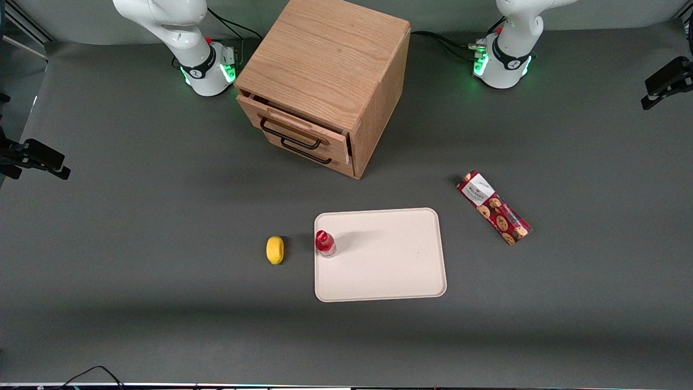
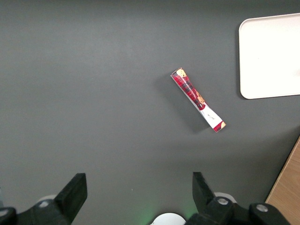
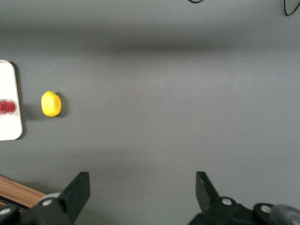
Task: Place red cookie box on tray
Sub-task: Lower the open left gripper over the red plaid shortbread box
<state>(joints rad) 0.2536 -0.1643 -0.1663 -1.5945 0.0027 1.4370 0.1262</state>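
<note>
The red cookie box (image 1: 494, 207) lies flat on the grey table, beside the tray and toward the working arm's end; its white label end points toward the robots. The left wrist view shows the same box (image 2: 197, 99) lying at a slant on the mat. The cream-white tray (image 1: 387, 265) rests flat near the table's middle, and one end of it (image 2: 269, 61) shows in the wrist view. My gripper (image 2: 139, 192) hangs open high above the table, well apart from the box, with nothing between its black fingers (image 2: 75, 190).
A small red-capped bottle (image 1: 325, 243) stands on the tray's edge nearest the parked arm. A yellow lemon (image 1: 275, 249) lies on the table beside it. A wooden drawer cabinet (image 1: 325, 81) stands between the arm bases, its top drawer slightly out.
</note>
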